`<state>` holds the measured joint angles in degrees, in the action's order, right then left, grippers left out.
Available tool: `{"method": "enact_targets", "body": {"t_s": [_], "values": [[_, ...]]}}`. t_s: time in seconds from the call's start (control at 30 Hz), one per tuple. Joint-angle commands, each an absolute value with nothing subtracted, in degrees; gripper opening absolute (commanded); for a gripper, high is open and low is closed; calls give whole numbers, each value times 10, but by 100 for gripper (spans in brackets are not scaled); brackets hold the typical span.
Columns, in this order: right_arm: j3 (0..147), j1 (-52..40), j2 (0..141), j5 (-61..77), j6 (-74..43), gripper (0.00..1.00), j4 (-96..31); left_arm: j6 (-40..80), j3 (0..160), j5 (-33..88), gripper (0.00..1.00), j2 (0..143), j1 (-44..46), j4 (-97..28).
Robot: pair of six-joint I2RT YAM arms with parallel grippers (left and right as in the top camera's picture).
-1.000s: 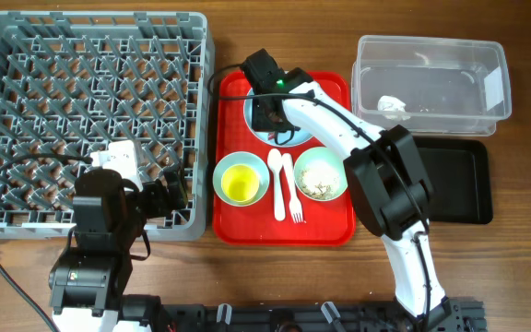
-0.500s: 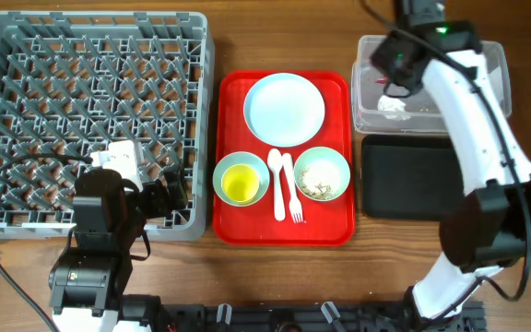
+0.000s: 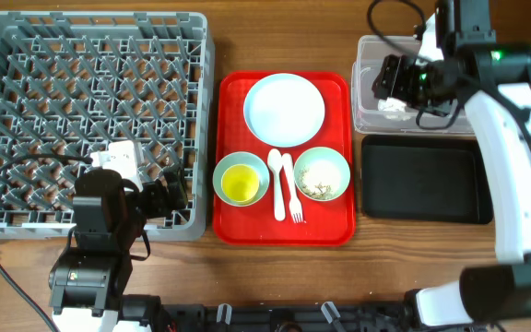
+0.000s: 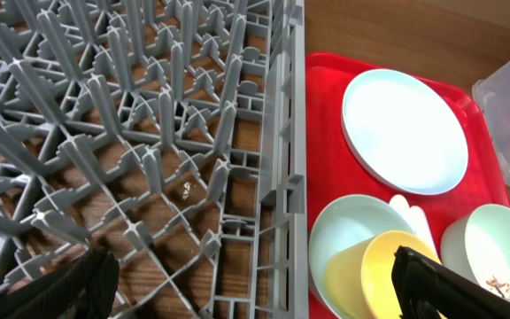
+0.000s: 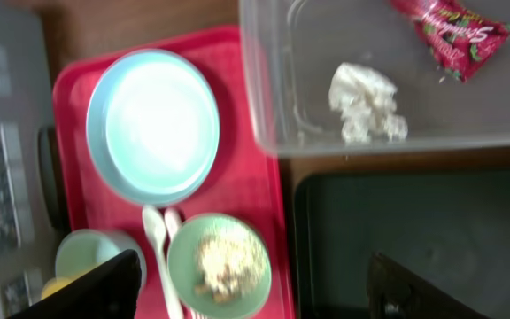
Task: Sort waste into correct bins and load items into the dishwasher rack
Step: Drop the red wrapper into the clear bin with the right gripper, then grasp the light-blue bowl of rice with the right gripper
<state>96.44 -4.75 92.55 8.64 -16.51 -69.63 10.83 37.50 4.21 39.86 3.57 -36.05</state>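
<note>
Overhead, the right gripper hangs above the clear tub with its fingers spread wide and nothing between them. Directly under it, inside the tub, lie the crumpled napkin and, toward the far wall, the red wrapper. So the dry rubbish appears to be sorted, and the open fingers fit a release over this bin rather than a grasp.

Just beside the tub, the black tray looks bare. It is probably meant for the food scraps, which sit in the green bowl on the red serving tray. To its left, the second bowl holds the yellow cup. The spoon and fork lie side by side between the two bowls. The white plate rests flat behind them.

Farther out, the left gripper is also opened wide and empty. It is parked well above the table at the near right corner of the rack, facing the serving tray. From there it seems placed to take the dishes, none of which is in the rack yet.
</note>
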Motion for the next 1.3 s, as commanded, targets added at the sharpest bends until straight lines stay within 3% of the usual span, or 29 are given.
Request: {"method": "enact_targets", "body": {"t_s": [0.0,0.07,0.13,0.2,0.33,0.5,0.63,0.7,0.93,1.07,1.17,1.27], "values": [[863,-80,836,99,-136,81,-662,114,386,44,100,398,34,-358],[765,-129,768,99,-109,81,-598,114,386,44,100,398,34,-358],[683,-228,753,94,-107,72,-534,114,386,44,100,398,34,-358],[641,-301,796,88,-117,61,-484,114,386,44,100,398,34,-359],[633,-362,912,86,-153,59,-444,114,386,44,100,398,34,-359],[633,-371,1009,49,-201,43,-409,114,386,44,100,398,34,-359],[633,-371,1027,42,-212,39,-397,114,386,44,100,398,34,-359],[632,-371,1027,42,-213,31,-400,114,386,44,100,398,34,-359],[604,-371,1028,25,-244,30,-394,114,386,44,100,398,34,-371],[599,-371,1028,25,-244,20,-390,114,386,44,100,398,34,-371],[600,-371,1027,25,-256,6,-389,114,386,44,100,398,34,-371],[627,-370,1011,22,-254,4,-413,114,386,44,100,398,34,-371]]}}
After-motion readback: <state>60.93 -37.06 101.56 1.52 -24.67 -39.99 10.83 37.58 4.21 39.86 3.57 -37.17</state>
